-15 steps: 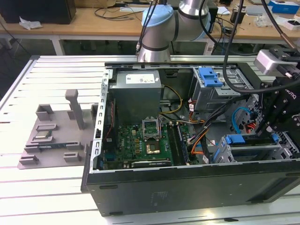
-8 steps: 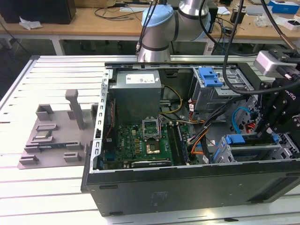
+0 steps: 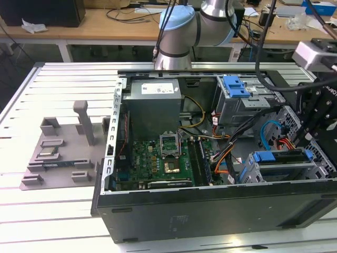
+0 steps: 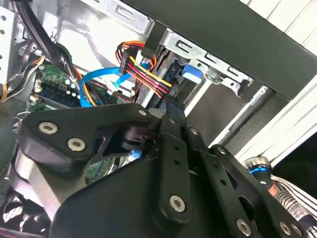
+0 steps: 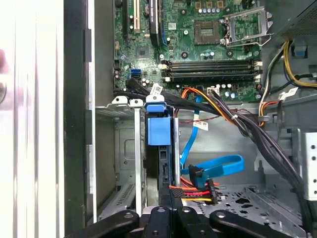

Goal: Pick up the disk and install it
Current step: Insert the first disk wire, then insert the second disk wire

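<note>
The disk (image 3: 281,164) stands on edge in the drive cage at the near corner of the open computer case, on the exterior view's right, with its blue bracket (image 3: 278,156) along the top. In the first wrist view the disk (image 5: 165,168) runs straight out from my fingers, its blue bracket tab (image 5: 159,130) at the far end. My gripper (image 5: 171,210) is closing on the disk's near edge. In the second wrist view the black fingers (image 4: 173,124) reach toward the blue tab (image 4: 192,73) in the cage. The gripper (image 3: 309,138) hangs over the open case.
A grey power-supply box (image 3: 155,103), the green motherboard (image 3: 158,158) and a blue latch plate (image 3: 235,87) lie inside the case. Loose cables (image 5: 218,166) hang beside the disk. A grey parts fixture (image 3: 63,153) sits on the table at the exterior view's left.
</note>
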Tool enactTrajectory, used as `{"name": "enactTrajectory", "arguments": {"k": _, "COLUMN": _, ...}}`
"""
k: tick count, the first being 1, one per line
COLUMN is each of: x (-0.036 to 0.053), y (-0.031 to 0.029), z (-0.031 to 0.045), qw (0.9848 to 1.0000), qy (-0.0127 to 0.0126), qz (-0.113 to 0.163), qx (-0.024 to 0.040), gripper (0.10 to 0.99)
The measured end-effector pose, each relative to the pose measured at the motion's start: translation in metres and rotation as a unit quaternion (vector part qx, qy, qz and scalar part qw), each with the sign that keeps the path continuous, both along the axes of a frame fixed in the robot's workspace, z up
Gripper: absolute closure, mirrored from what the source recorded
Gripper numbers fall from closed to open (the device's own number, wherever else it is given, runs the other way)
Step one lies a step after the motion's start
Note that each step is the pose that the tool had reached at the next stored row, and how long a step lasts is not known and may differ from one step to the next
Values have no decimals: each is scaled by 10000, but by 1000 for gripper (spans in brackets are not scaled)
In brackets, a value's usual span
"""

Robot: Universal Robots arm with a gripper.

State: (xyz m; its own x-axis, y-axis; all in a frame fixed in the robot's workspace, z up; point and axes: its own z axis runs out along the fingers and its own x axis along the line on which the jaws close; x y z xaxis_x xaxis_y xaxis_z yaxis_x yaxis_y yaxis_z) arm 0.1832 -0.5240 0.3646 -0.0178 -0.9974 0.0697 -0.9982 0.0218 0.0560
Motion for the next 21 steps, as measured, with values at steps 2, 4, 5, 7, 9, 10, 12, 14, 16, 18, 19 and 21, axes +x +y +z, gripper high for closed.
{"name": "enactTrajectory", "arguments": {"k": 2, "x": 0, "y": 2, "z": 84, "qw": 10000, "qy": 0, "qz": 0, "qx": 0, "gripper": 980}}
{"name": "enactTrajectory", "arguments": {"k": 4, "x": 0, "y": 3, "z": 174, "qw": 10000, "qy": 0, "qz": 0, "qx": 0, "gripper": 980}}
{"name": "enactTrajectory", "arguments": {"k": 5, "x": 0, "y": 3, "z": 191, "qw": 10000, "qy": 0, "qz": 0, "qx": 1, "gripper": 980}}
{"name": "enactTrajectory", "arguments": {"k": 7, "x": 0, "y": 4, "z": 219, "qw": 10000, "qy": 0, "qz": 0, "qx": 1, "gripper": 980}}
{"name": "enactTrajectory", "arguments": {"k": 9, "x": 0, "y": 3, "z": 222, "qw": 10000, "qy": 0, "qz": 0, "qx": 2, "gripper": 980}}
{"name": "enactTrajectory", "arguments": {"k": 10, "x": 0, "y": 4, "z": 223, "qw": 10000, "qy": 0, "qz": 0, "qx": 2, "gripper": 980}}
{"name": "enactTrajectory", "arguments": {"k": 12, "x": 0, "y": 3, "z": 225, "qw": 10000, "qy": 0, "qz": 0, "qx": 0, "gripper": 980}}
{"name": "enactTrajectory", "arguments": {"k": 14, "x": 0, "y": 4, "z": 224, "qw": 10000, "qy": 0, "qz": 0, "qx": 0, "gripper": 980}}
{"name": "enactTrajectory", "arguments": {"k": 16, "x": 0, "y": 3, "z": 225, "qw": 10000, "qy": 0, "qz": 0, "qx": 0, "gripper": 973}}
{"name": "enactTrajectory", "arguments": {"k": 18, "x": 0, "y": 3, "z": 226, "qw": 10000, "qy": 0, "qz": 0, "qx": 0, "gripper": 784}}
{"name": "enactTrajectory", "arguments": {"k": 19, "x": 0, "y": 4, "z": 226, "qw": 10000, "qy": 0, "qz": 0, "qx": 0, "gripper": 784}}
{"name": "enactTrajectory", "arguments": {"k": 21, "x": -14, "y": 17, "z": 226, "qw": 10000, "qy": 0, "qz": 4, "qx": -2, "gripper": 784}}
